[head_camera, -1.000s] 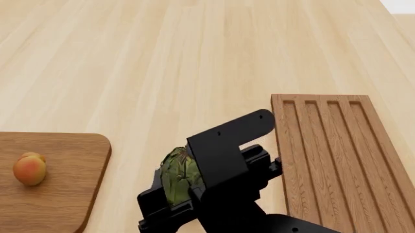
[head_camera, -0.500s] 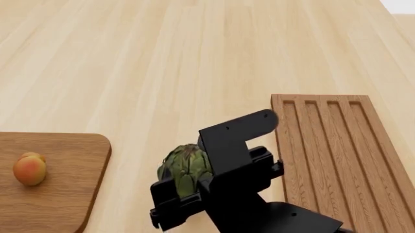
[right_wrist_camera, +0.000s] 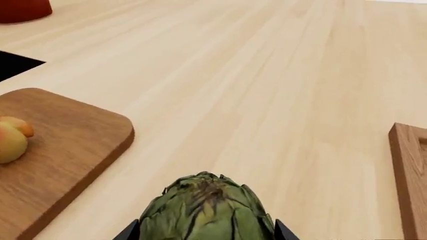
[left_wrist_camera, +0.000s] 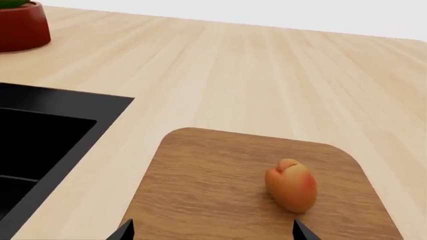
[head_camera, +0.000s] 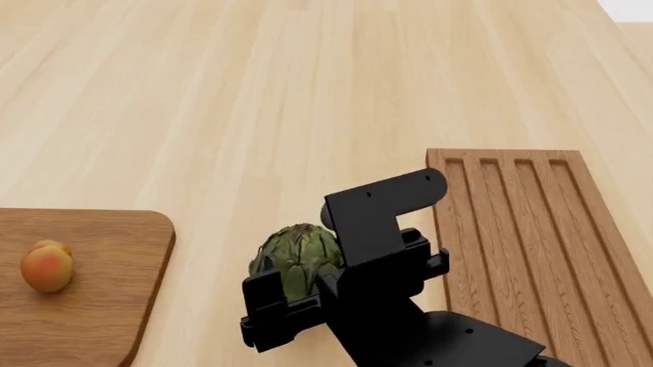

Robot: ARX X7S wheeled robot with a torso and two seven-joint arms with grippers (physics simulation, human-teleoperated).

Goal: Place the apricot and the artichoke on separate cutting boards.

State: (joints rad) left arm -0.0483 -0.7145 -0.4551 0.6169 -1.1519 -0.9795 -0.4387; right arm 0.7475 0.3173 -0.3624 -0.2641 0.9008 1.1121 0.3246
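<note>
The right gripper [head_camera: 306, 287] sits low in the middle of the head view, its two black fingers clamped on either side of the artichoke [head_camera: 296, 258]. In the right wrist view the artichoke [right_wrist_camera: 207, 210] fills the bottom centre of the frame, with a fingertip [right_wrist_camera: 127, 231] showing at each flank. Over the last second the gripper has shifted a little to the right in the head view and the artichoke shows more fully above the jaw than it did before, so it looks lifted off the counter and starting toward the grooved board [head_camera: 531, 245] at the right of the frame. It has not reached that board yet; it hangs just left of the board's near edge.

The apricot [head_camera: 47, 266] already lies on the smooth board [head_camera: 102, 306] at the lower left of the head view, which I judge to be half the job done. The left gripper [left_wrist_camera: 210, 231] hovers over that board with its fingertips wide apart at the bottom edge of the left wrist view, holding nothing, the apricot [left_wrist_camera: 291, 185] just ahead of it.

Everything rests on a pale wooden counter [head_camera: 306, 92]. The left wrist view also shows a black sink [left_wrist_camera: 40, 145] at its left side and a red pot [left_wrist_camera: 23, 27] at its upper left corner.
</note>
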